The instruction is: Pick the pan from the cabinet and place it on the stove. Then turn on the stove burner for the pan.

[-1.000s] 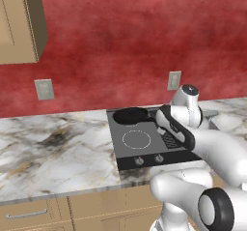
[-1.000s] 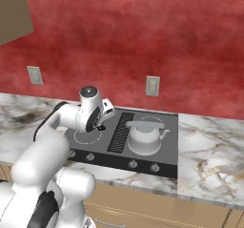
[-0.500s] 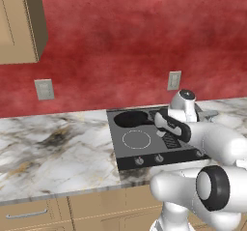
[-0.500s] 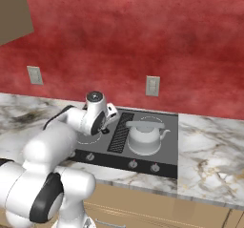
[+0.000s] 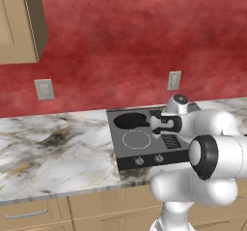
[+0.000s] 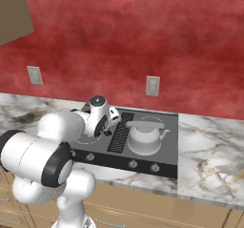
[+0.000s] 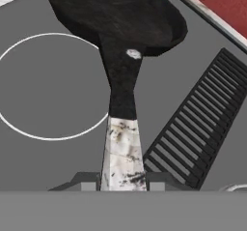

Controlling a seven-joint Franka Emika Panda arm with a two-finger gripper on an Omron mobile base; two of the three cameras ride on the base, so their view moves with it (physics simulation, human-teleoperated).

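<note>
Gripper (image 7: 122, 185) clenched on the pan (image 7: 120, 20) handle's silver tip, pan sits on the stove (image 7: 58, 143) w/ long axis running left to right, over the rear-left burner.

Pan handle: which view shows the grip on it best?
Hand view: the gripper is shut on the silver tip of the pan handle. Left base view shows the pan's bowl, the handle mostly behind the wrist. Right base view: arm blocks it.

Black pan (image 7: 120, 17) with silver-tipped handle, dark grey white-ringed stove (image 7: 53, 87), red wall (image 5: 120, 51).
</note>
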